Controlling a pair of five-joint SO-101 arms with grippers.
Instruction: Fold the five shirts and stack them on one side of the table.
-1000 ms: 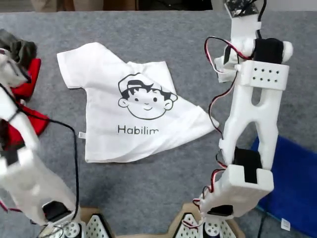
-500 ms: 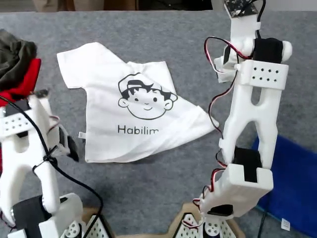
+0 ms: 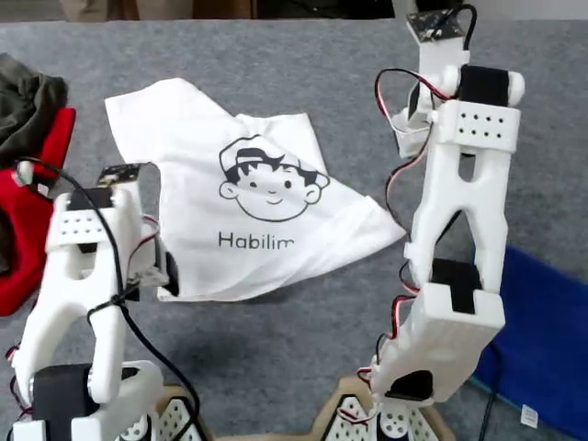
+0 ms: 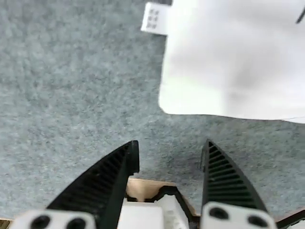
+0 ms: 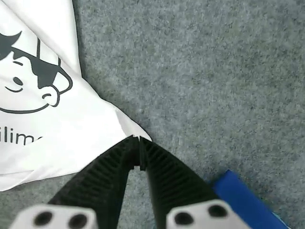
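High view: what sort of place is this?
Likely a lab bench for cloth-folding trials: grey felt-like table, left arm and right arm mounted at its near edge, white shirt spread out, red shirt heaped aside.

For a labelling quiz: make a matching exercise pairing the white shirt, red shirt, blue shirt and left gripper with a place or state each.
1 white shirt
2 red shirt
3 blue shirt
4 left gripper

A open
B right edge of table
C spread mid-table
D left edge of table

Pairs: 1-C, 2-D, 3-B, 4-A
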